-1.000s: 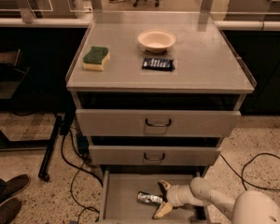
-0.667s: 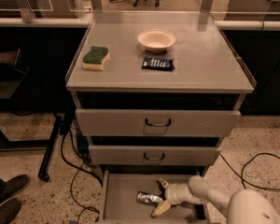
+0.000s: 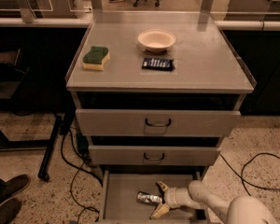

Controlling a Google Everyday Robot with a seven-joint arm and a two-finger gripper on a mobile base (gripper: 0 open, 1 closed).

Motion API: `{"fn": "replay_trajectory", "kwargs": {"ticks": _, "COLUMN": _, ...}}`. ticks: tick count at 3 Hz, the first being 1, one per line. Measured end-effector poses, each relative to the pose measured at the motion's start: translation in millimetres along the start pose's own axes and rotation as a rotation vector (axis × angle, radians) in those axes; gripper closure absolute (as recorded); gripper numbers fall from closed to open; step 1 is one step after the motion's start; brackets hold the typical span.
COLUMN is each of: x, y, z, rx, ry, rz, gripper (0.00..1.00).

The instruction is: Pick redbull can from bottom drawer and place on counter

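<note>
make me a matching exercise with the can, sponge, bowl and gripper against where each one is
1 redbull can
2 sponge
3 bowl
4 gripper

a left side of the counter
b lying on the bottom drawer floor
c back middle of the counter
d in the drawer, open around the can's end

Pairs: 1-b; 2-a; 3-c; 4-d

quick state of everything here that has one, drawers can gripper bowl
bottom drawer: pulled open
middle drawer: pushed in
top drawer: pushed in
redbull can: lying on its side in the bottom drawer
gripper: open, in the bottom drawer, straddling the can's right end
bowl: upright, empty, on the counter
sponge: flat on the counter
snack packet: flat on the counter
</note>
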State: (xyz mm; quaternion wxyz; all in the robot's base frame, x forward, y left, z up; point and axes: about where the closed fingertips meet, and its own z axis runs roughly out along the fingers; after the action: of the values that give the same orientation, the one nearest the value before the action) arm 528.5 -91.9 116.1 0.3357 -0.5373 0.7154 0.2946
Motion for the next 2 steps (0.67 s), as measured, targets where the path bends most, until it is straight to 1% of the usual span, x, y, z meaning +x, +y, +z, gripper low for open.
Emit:
{"fn": "replay_trajectory", "kwargs": {"ticks": 1, "x": 6.9, "y": 1.1, "z": 6.4, "rx": -0.013, "ry": 0.013, "rz": -0.005, "gripper": 0.0}}
{"fn": "replay_trajectory", "kwargs": {"ticks": 2, "x": 7.1, "y": 0.8, "z": 6.7, "rx": -0.013, "ry": 0.013, "rz": -0.006, "gripper": 0.0}}
